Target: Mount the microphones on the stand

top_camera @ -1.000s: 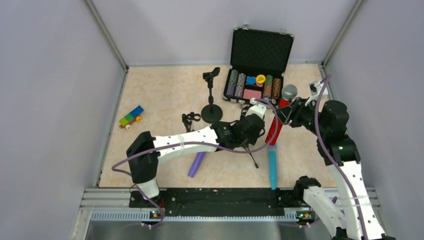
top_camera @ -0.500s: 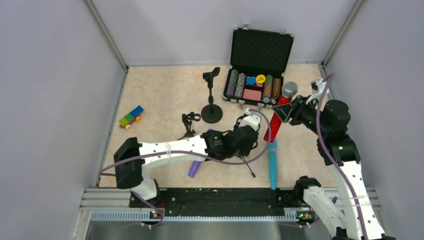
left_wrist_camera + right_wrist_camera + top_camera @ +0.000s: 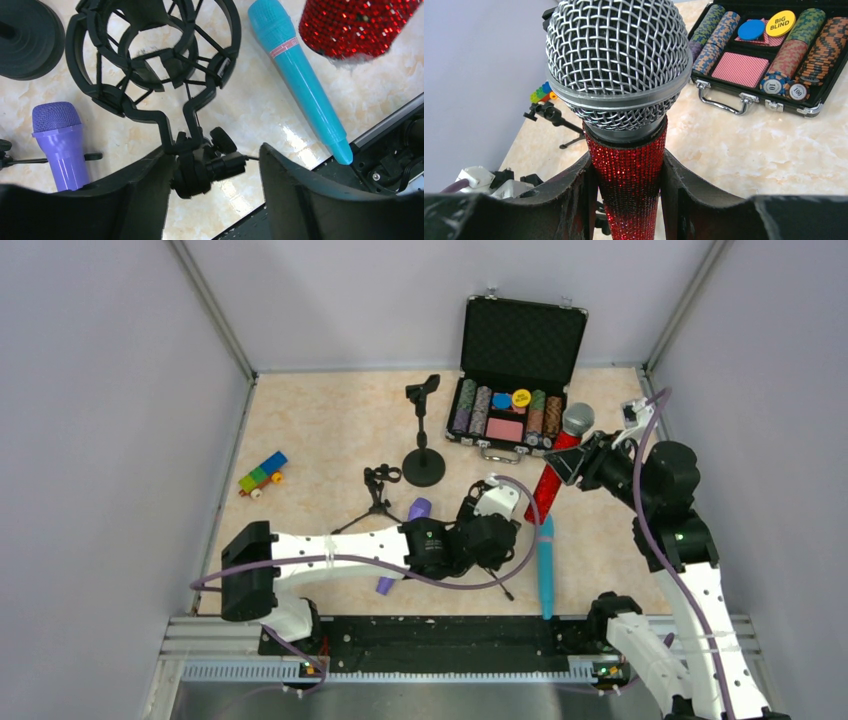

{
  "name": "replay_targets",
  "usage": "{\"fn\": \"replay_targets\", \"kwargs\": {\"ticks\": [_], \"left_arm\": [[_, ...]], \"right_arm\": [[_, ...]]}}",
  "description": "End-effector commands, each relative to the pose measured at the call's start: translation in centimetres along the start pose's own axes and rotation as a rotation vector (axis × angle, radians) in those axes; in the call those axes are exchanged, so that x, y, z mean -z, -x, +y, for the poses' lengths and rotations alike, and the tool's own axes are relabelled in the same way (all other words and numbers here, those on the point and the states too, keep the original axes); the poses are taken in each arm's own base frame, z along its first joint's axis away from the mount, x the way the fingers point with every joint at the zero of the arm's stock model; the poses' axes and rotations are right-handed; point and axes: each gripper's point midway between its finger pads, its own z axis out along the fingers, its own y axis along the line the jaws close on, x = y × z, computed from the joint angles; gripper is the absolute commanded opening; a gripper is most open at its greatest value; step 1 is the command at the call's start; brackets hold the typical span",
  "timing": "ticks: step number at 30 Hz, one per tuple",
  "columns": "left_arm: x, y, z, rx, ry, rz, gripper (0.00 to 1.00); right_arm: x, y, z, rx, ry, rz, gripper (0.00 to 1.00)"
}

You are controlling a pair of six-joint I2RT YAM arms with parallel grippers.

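Observation:
My right gripper (image 3: 580,462) is shut on the glittery red microphone (image 3: 552,480) and holds it tilted above the table, silver mesh head up; the right wrist view shows my right gripper (image 3: 626,175) clamping its body (image 3: 626,155). My left gripper (image 3: 212,200) is open, its jaws on either side of the joint of a black shock-mount stand (image 3: 200,165), which lies against the left finger. The ring of the mount (image 3: 155,50) is empty. The purple microphone (image 3: 60,140) and the teal-blue microphone (image 3: 300,80) lie on the table; in the top view the purple one (image 3: 418,510) and the teal one (image 3: 545,565) flank my left gripper (image 3: 490,545).
An open poker chip case (image 3: 510,370) stands at the back. A round-base stand (image 3: 424,440) and a small tripod stand (image 3: 378,488) are left of centre. A toy brick car (image 3: 262,473) sits at the left. The black rail (image 3: 420,635) runs along the near edge.
My left arm has drawn back towards the near edge and is still over the shock-mount stand, uncovering the purple microphone's head. My right gripper keeps hold of the red microphone, shifted slightly.

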Motion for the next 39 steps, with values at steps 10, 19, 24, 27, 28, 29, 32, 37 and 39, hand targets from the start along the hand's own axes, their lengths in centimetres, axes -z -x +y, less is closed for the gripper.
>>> {"fn": "replay_targets", "kwargs": {"ticks": [10,19,24,27,28,29,32,37,39], "left_arm": [[2.7,1.8,0.5,-0.031,0.055,-0.106,0.89],[4.8,4.2,1.6,-0.035,0.098,-0.218,0.96],[6.4,6.2,0.3,-0.015,-0.031,-0.311,0.99],[7.4,7.6,-0.3,0.005,-0.118,-0.356,0.99],[7.7,8.0,-0.5,0.013,-0.147,-0.365,0.99],[8.0,8.4,-0.6,0.019,-0.169,-0.375,0.99],[8.4,9.8,-0.3,0.056,-0.235,-0.385,0.99],[8.2,11.6,1.5,0.162,-0.313,-0.381,0.99],[8.4,12.2,2.3,0.208,-0.359,-0.384,0.99]], "right_arm": [[0.1,1.6,0.9,0.014,0.04,-0.08,0.0],[0.0,1.6,0.8,0.014,0.042,-0.079,0.0],[-0.1,1.5,0.9,0.012,0.049,-0.074,0.0],[-0.1,1.4,0.9,0.01,0.053,-0.073,0.0],[-0.1,1.4,1.0,0.009,0.056,-0.072,0.0],[-0.1,1.4,1.0,0.006,0.057,-0.073,0.0],[-0.2,1.4,1.1,0.002,0.064,-0.072,0.0],[-0.3,1.3,1.3,-0.01,0.079,-0.071,0.0],[-0.3,1.3,1.3,-0.011,0.082,-0.072,0.0]]}}
